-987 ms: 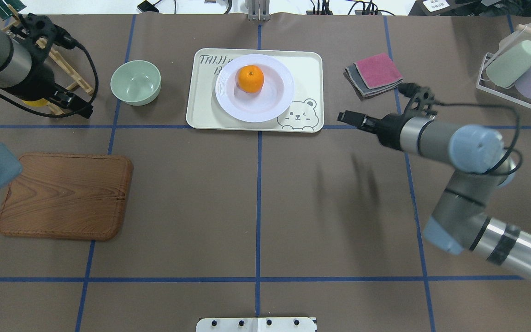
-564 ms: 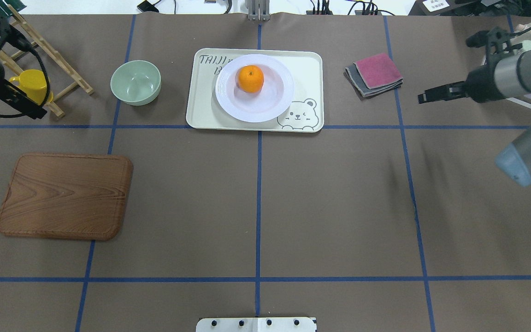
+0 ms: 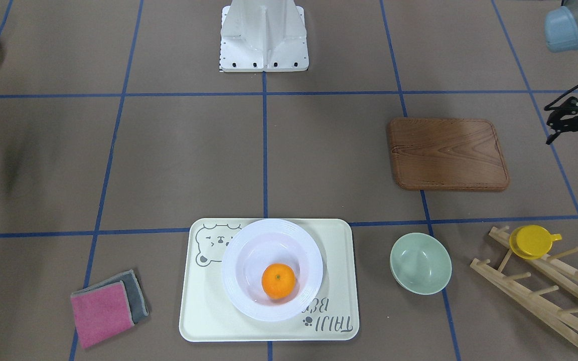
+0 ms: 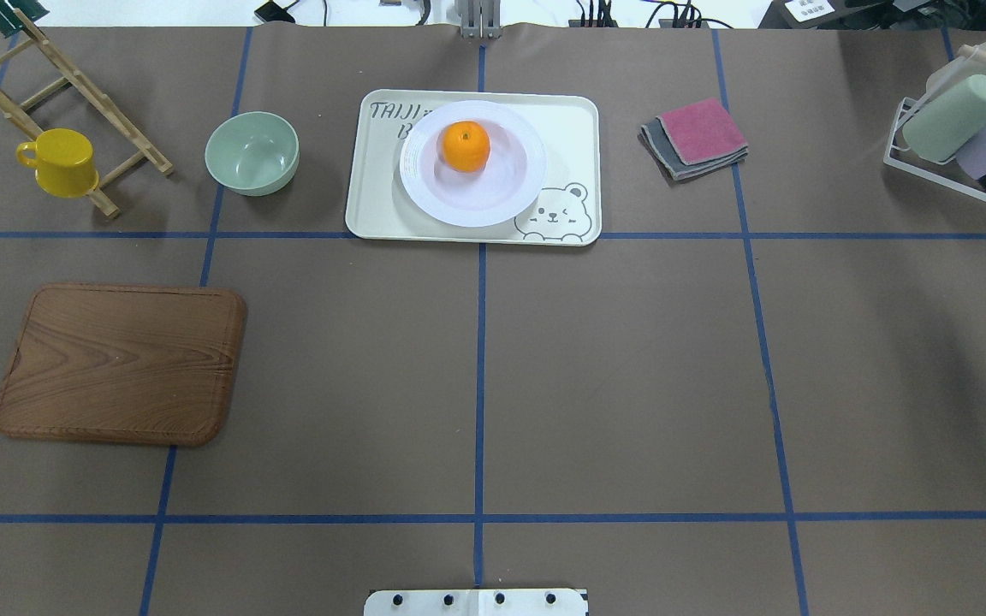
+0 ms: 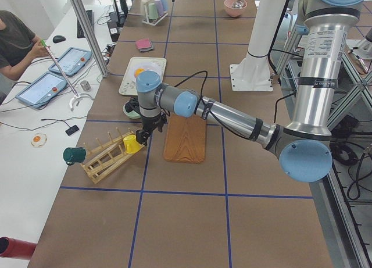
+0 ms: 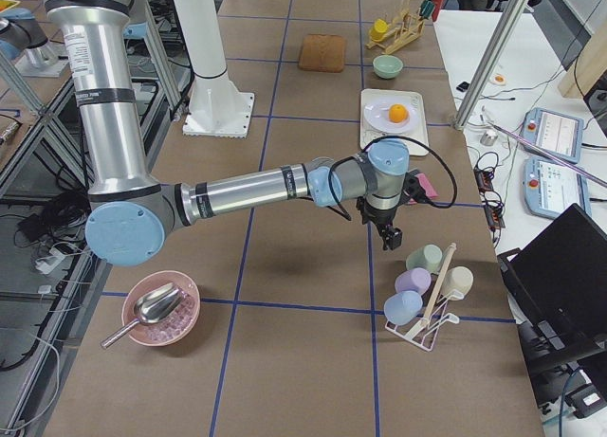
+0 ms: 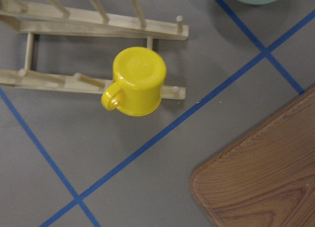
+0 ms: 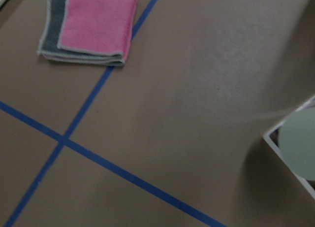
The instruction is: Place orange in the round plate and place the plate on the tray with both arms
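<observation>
The orange lies inside the round plate, and the plate rests on the tray at the far centre of the table. The front view shows the same: orange, plate, tray. Both grippers are away from them. My left gripper hangs over the yellow cup at the table's left end. My right gripper hovers near the cup rack at the right end. Both grippers are open, and neither wrist view shows fingers.
A pale green bowl stands left of the tray. A yellow cup sits on a wooden rack. A brown wooden board lies near left. Folded cloths and a cup rack are at right. A person sits beside the table.
Both arms have swung outward and left the overhead view, the left one to the left, the right one to the right. The orange, plate and tray have not moved.
</observation>
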You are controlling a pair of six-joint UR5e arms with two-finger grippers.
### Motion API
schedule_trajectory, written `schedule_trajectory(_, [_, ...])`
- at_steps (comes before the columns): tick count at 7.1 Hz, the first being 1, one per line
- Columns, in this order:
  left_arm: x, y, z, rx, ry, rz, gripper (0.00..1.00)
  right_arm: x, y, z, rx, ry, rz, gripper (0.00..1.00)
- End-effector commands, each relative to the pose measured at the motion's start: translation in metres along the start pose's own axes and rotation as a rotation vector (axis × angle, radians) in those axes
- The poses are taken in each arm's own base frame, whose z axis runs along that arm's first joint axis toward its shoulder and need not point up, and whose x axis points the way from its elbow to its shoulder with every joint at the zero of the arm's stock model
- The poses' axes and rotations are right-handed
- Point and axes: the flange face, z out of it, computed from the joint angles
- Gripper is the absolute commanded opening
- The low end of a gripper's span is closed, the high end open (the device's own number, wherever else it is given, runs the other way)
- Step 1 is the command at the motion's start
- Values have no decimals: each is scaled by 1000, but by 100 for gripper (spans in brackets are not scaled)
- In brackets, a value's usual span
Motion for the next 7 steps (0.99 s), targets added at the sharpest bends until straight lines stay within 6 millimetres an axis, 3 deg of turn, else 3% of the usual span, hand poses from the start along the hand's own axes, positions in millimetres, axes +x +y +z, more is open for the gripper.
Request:
schedule_trajectory(1, [-23, 38, -6, -28, 73, -77, 100, 14, 91, -1, -49, -5, 27, 100])
schedule_trajectory(2, [-46, 55, -15, -14, 58, -24, 100, 8, 121, 1, -59, -16, 51, 100])
schedule_trajectory(3, [-52, 58, -12, -23, 52, 53, 100, 6, 129, 3, -63, -19, 57, 100])
schedule_trajectory(5, [-70, 70, 6, -73, 34, 121, 100, 4, 120, -2, -51, -16, 54, 100])
schedule_trajectory(7, [-71, 73, 10, -89, 26, 105, 100, -4, 106, -5, -36, -33, 33, 100])
